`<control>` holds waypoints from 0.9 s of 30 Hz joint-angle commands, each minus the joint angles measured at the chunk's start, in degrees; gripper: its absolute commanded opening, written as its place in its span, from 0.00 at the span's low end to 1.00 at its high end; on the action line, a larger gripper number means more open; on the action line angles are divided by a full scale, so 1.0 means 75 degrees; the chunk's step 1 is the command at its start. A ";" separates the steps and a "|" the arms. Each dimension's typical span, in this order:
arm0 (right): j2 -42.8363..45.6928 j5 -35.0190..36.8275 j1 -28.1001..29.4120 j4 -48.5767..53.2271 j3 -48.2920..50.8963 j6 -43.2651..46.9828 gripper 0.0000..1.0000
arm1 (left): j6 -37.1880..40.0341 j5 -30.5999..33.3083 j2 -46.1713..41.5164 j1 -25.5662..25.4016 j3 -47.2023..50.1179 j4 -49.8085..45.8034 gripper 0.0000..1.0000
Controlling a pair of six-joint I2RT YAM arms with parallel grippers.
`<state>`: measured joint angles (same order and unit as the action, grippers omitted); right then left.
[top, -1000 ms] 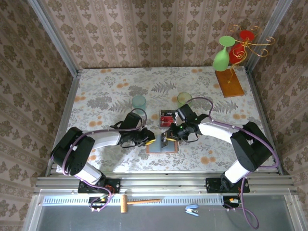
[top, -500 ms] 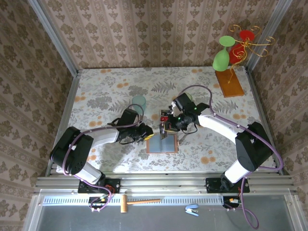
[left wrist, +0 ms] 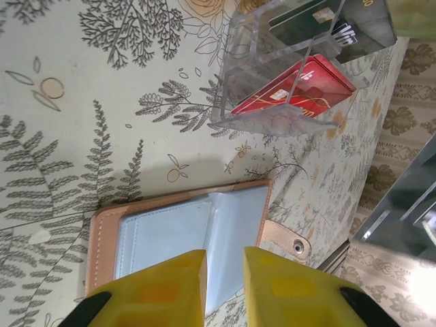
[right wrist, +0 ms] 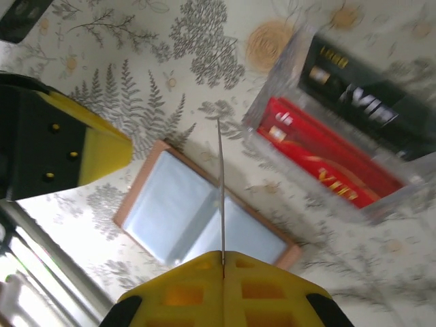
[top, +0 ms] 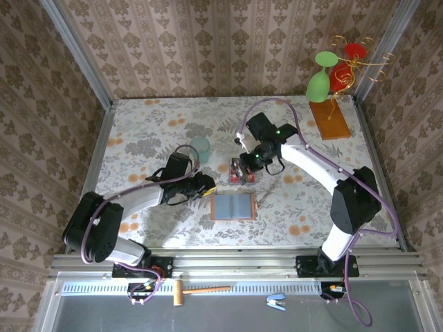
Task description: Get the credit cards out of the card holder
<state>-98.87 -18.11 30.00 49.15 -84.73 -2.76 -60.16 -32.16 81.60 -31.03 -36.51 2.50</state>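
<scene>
Where its two yellow fingers meet, the right claw is clamped tight on a credit card. The card is seen edge-on as a thin line standing straight out from the fingertips. In the top view this claw hangs just past the far edge of the card holder, and the card it grips is lifted clear of the holder.

Directly below the claw, and just beyond the card holder's far edge, sits a clear tray. A red card lies in the tray compartment nearer the card holder. A dark card with pale markings lies in the compartment farther from it.

The left claw is at the card holder's far left corner. Its fingers are parted by a narrow gap with nothing between them. The tips do not touch the leather.

The card holder lies flat and open on the flowered worktop, its grey-blue pockets facing up inside a tan border. A snap tab sticks out from one side.

A teal cup stands beyond the card holder and to its left. Well away toward the far right corner, a glass stand on a wooden base carries a green glass and a red glass.
</scene>
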 commanded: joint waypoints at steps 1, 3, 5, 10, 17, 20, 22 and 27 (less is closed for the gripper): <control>-0.0263 0.0444 -0.0126 0.0967 -0.0606 0.1798 0.00 | 0.0216 0.0049 -0.0331 0.0122 0.0191 -0.0332 0.22; -0.0326 0.0487 -0.0132 0.1130 -0.0841 0.2490 0.00 | 0.0246 0.0067 -0.0466 0.0173 0.0248 -0.0431 0.22; -0.0393 0.0515 -0.0133 0.1340 -0.1106 0.3327 0.00 | 0.0262 0.0102 -0.0607 0.0221 0.0308 -0.0541 0.22; -0.0617 0.0872 -0.0166 0.1496 -0.1649 0.4723 0.00 | 0.0262 0.0198 -0.1025 0.0310 0.0491 -0.0788 0.22; -0.1727 0.1071 -0.0238 0.2592 -0.3121 0.6026 0.00 | 0.0261 0.0324 -0.1574 0.0442 0.0683 -0.1205 0.22; -0.2333 0.1242 -0.0238 0.3141 -0.3880 0.6435 0.00 | 0.0293 0.0393 -0.1807 0.0495 0.0719 -0.1446 0.22; -0.2772 0.1357 -0.0238 0.3571 -0.4439 0.6663 0.00 | 0.0299 0.0450 -0.1952 0.0529 0.0764 -0.1595 0.22; -0.3617 0.1588 -0.0250 0.4158 -0.5446 0.6964 0.00 | 0.0130 0.0550 -0.2225 0.0564 0.0924 -0.1680 0.22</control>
<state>-123.83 -8.58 28.49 74.06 -121.93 45.76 -59.33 -29.08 66.19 -27.27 -30.57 -7.99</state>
